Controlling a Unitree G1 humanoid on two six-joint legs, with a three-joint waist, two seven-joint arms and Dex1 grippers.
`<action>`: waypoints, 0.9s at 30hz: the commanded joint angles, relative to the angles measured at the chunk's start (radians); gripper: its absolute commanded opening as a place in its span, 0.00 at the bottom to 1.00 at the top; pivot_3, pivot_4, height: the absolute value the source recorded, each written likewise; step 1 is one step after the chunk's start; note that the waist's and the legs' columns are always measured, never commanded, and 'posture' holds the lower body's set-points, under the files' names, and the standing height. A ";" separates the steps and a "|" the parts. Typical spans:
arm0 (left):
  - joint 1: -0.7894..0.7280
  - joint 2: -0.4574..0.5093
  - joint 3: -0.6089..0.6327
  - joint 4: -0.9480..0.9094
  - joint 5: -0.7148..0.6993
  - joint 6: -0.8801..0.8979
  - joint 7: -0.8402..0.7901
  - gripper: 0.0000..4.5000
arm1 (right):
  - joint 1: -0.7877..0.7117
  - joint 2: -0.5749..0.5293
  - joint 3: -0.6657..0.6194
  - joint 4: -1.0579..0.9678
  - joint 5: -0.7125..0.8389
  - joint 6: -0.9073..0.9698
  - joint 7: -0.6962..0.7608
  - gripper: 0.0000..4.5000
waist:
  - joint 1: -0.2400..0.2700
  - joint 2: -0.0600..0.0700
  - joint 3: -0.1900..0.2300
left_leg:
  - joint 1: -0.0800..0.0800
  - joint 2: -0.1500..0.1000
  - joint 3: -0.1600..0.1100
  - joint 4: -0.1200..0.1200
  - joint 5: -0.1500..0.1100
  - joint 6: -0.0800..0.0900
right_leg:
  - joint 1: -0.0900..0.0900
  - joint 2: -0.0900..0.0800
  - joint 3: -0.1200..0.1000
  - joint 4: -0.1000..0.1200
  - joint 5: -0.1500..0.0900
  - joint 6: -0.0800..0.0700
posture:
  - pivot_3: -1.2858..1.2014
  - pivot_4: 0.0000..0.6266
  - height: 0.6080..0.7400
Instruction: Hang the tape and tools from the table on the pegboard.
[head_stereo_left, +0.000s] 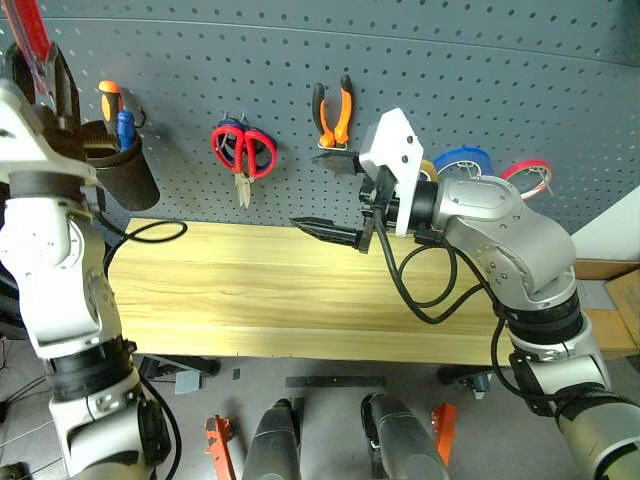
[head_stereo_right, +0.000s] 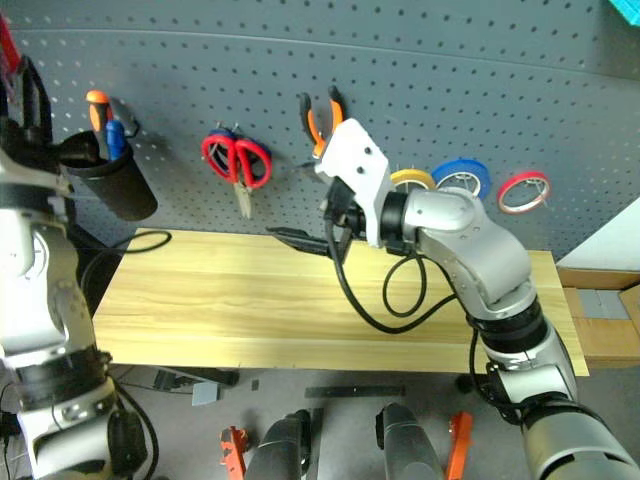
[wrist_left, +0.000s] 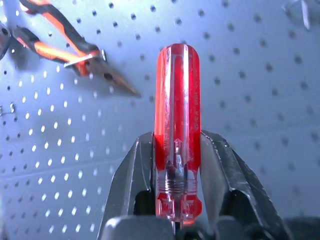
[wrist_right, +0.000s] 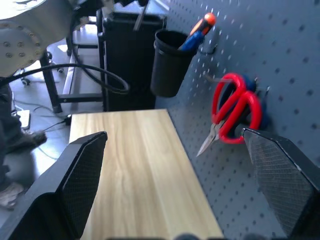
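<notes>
Left gripper (wrist_left: 175, 200): you had it clamped on the red-handled screwdriver (wrist_left: 177, 125), raised before the pegboard (head_stereo_left: 450, 70).
Right gripper (head_stereo_left: 340, 195): you held its fingers wide apart, holding nothing, over the table (head_stereo_left: 250, 290).
Black cup (head_stereo_left: 125, 170): hung on the pegboard, holding an orange screwdriver (head_stereo_left: 108, 98) and a blue screwdriver (head_stereo_left: 125, 127).
Hanging on the pegboard: red scissors (head_stereo_left: 243, 150), pliers (head_stereo_left: 333, 115), yellow tape (head_stereo_right: 411, 180).

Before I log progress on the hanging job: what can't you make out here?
- Screwdriver: shaft and tip hidden behind the left gripper in the left wrist view; handle cut by the head views' top edge.
- Yellow tape: partly hidden behind the right gripper.
- Cup: contents mostly hidden by its wall.
</notes>
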 joint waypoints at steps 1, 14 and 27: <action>-0.109 0.042 -0.008 0.210 0.012 -0.145 -0.034 0.19 | -0.040 0.035 0.001 0.020 -0.041 -0.057 -0.032 1.00 | -0.001 0.000 -0.004 | 0.000 0.000 0.000 0.000 0.000 0.000 | 0.000 0.000 -0.001 0.000 0.000 -0.001 | 0.49 0.22 1.00; -0.292 0.052 -0.087 0.724 0.081 -0.524 -0.030 0.19 | -0.064 0.104 0.027 0.058 -0.110 -0.089 -0.053 1.00 | -0.007 0.000 -0.009 | -0.001 0.001 -0.001 0.002 0.002 -0.004 | 0.000 -0.002 -0.007 0.000 0.001 -0.001 | 0.47 0.21 1.00; -0.257 0.043 -0.063 0.797 0.078 -0.599 0.075 0.88 | -0.050 0.100 0.028 0.047 -0.114 -0.079 -0.048 1.00 | -0.018 0.000 -0.024 | 0.000 0.001 -0.001 0.005 0.002 -0.004 | 0.000 -0.003 -0.009 0.005 0.001 -0.001 | 0.46 0.21 1.00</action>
